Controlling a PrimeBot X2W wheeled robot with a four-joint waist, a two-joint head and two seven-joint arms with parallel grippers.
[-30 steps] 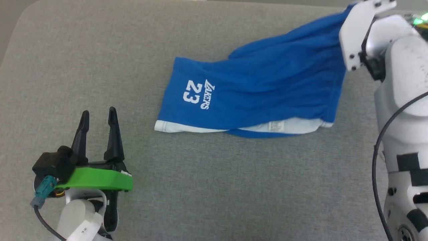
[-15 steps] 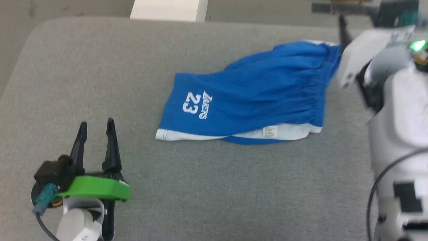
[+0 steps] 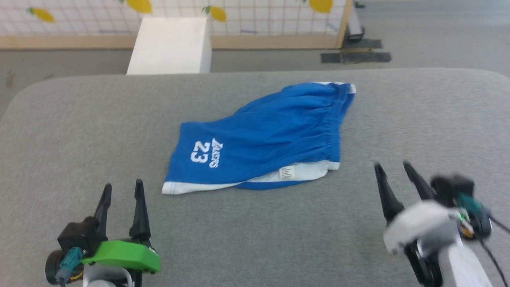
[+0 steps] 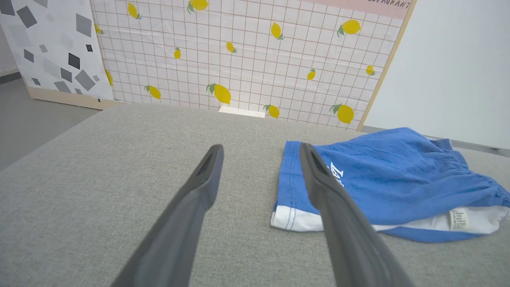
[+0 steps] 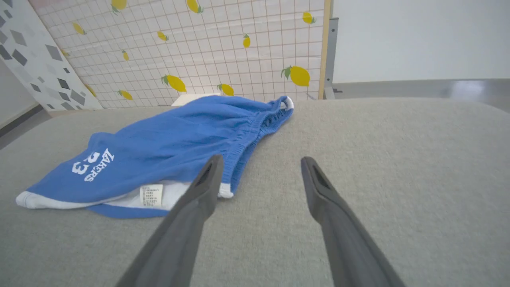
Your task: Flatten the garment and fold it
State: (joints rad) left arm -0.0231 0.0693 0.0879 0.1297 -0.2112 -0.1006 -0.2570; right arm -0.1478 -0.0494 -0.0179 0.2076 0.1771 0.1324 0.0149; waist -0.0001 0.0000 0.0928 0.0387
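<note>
At the centre of the grey fabric-covered desk (image 3: pixel 79 131), the royal blue basketball shorts (image 3: pixel 259 135) lie loose in a slanted, rumpled spread, with nothing gripping them. Their gathered elastic waistband (image 3: pixel 334 119) forms the 3 o'clock end, running from about 1 o'clock down to 4 o'clock. The leg opening, edged with white hem trim (image 3: pixel 187 187), ends toward 8 o'clock. A white "LAKERS 23" print (image 3: pixel 206 153) sits on the blue cloth near the 9 o'clock end. Along the 6 o'clock edge a white layer shows from under the blue top layer and carries a small white label (image 3: pixel 287 172); a narrow strip of blue lies just below it. Soft creases run from the waistband toward the print.

The left pincer (image 3: pixel 122 185) sits over bare desk at 7 o'clock of the shorts, well apart from them, its two dark fingers spread and empty. In the left wrist view the hem end of the shorts lies ahead toward 2 o'clock.

The right pincer (image 3: pixel 391 164), slightly blurred, is at 4 o'clock of the shorts, near the waistband but apart from it, released and holding nothing. In the right wrist view the waistband lies ahead toward 11 o'clock.

Beyond the desk's 12 o'clock edge stand a white rectangular block (image 3: pixel 169 46) and a white grid-patterned panel with yellow lemons (image 3: pixel 255 8).
</note>
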